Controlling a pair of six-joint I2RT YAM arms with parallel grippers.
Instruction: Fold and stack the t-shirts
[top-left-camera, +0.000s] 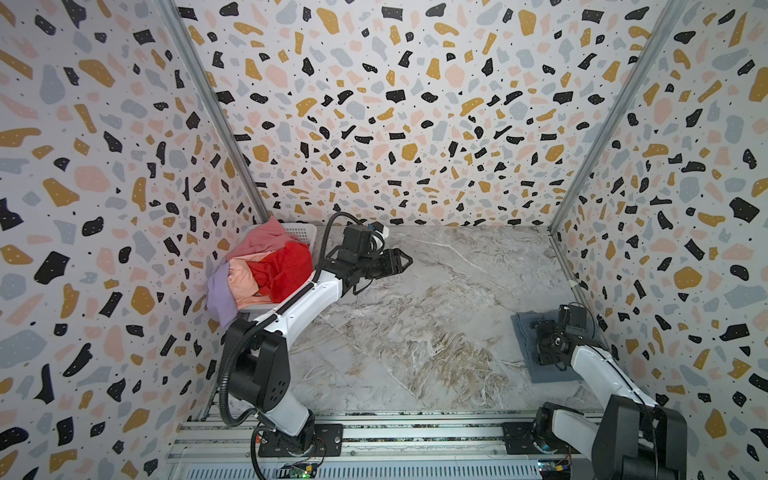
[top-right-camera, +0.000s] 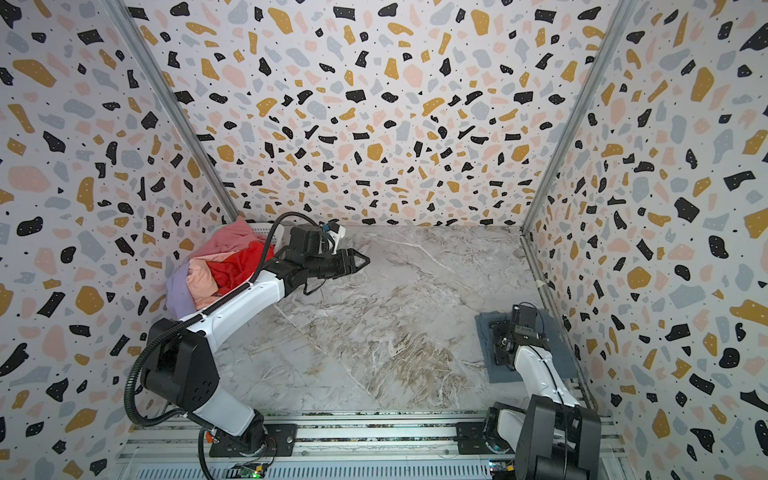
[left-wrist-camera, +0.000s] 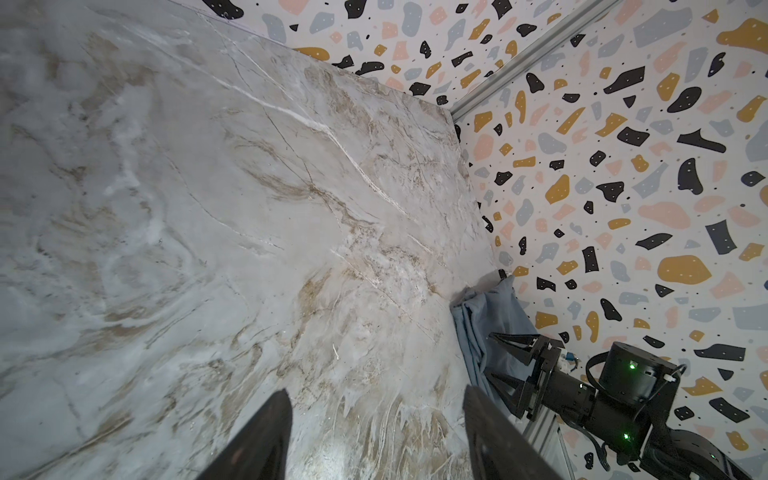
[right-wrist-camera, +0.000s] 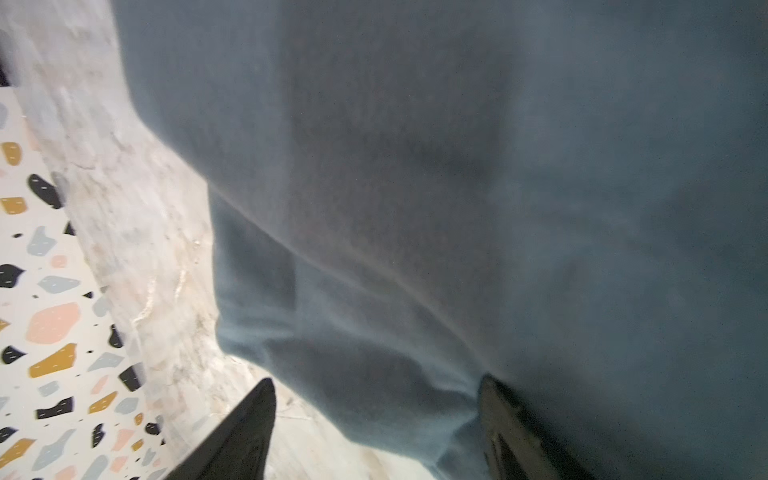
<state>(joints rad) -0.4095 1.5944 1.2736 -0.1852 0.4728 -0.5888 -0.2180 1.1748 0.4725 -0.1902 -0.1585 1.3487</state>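
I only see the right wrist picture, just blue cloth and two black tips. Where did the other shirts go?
Observer: The other shirts are heaped in a white basket in the far left corner.
Operator: Is the other arm holding one?
Observer: No. The left gripper hangs open and empty over bare table.
Operator: Does my blue one look folded?
Observer: Yes, the blue shirt is a neat rectangle by the right wall, with the right gripper open over it.

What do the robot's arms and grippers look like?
The left arm and right arm have white shells with black joints. The left gripper and right gripper are black with pointed, tapering fingers. A ribbed black conduit loops along the left arm; green lights glow on the right.
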